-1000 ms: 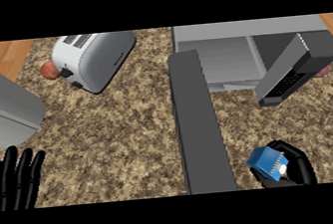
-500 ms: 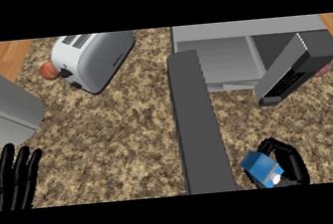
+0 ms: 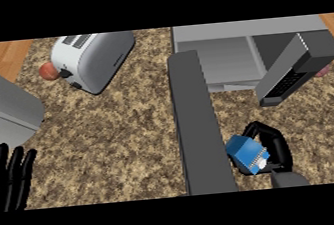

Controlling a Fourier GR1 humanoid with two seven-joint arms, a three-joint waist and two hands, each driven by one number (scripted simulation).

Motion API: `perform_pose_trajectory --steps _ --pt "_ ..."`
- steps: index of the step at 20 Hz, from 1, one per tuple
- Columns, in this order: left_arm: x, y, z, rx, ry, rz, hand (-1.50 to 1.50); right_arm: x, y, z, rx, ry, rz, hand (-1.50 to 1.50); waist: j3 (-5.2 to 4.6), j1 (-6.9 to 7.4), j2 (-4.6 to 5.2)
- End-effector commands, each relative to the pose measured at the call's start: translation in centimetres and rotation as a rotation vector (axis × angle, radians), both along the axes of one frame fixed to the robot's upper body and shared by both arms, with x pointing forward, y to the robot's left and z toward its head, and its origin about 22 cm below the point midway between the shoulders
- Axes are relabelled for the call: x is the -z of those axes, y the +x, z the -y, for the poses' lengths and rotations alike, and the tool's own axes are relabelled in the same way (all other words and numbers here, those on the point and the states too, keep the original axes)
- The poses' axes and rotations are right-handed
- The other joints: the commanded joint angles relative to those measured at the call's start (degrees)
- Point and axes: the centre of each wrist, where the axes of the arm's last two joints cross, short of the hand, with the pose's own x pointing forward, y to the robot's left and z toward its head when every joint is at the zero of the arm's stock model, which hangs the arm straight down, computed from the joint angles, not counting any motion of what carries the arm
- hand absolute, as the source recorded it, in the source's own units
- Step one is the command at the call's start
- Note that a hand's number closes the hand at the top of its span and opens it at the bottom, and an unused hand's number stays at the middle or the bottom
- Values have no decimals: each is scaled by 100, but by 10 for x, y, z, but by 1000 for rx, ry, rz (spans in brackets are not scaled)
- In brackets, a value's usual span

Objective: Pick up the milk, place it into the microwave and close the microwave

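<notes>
Head view looks down on a brown speckled desk (image 3: pixel 120 133) that looks like hard, shiny stone. The milk (image 3: pixel 244 152) is a small blue carton with a bit of white on it. It is low on the right side, just beside the long door (image 3: pixel 198 132), and it is tipped a little. The right hand (image 3: pixel 278 147) is wrapped round it, with black fingers curled over its far side, so this hand is holding the milk. I cannot tell if the carton touches the desk or is lifted off it.

I think the milk will feel light. A carton like this has flat, stiff sides, but they can squash in if squeezed too hard. The sides look smooth, so it could slip. The best place to hold it is round the middle, on two flat sides, and that looks like where the hand has it.

The microwave (image 3: pixel 244 30) is a grey box at the top right. Its door is open and sticks out toward the robot as a long, dark, flat slab. A dark panel (image 3: pixel 292 71) with little buttons sits on its right side.

The left hand (image 3: pixel 9 178) rests open at the lower left, fingers straight up. A rounded, shiny toaster (image 3: pixel 95 55) stands at the top left, with a round red thing (image 3: pixel 48 70) just beside it. A plain grey box (image 3: pixel 3 111) sits at the left edge.
</notes>
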Motion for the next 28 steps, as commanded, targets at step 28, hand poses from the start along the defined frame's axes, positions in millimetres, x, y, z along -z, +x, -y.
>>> perform_pose_trajectory --steps 28 --pt "13 11 -15 62 14 -9 -150 -129 184 -10 496 -454 -70 150 18 446 200"
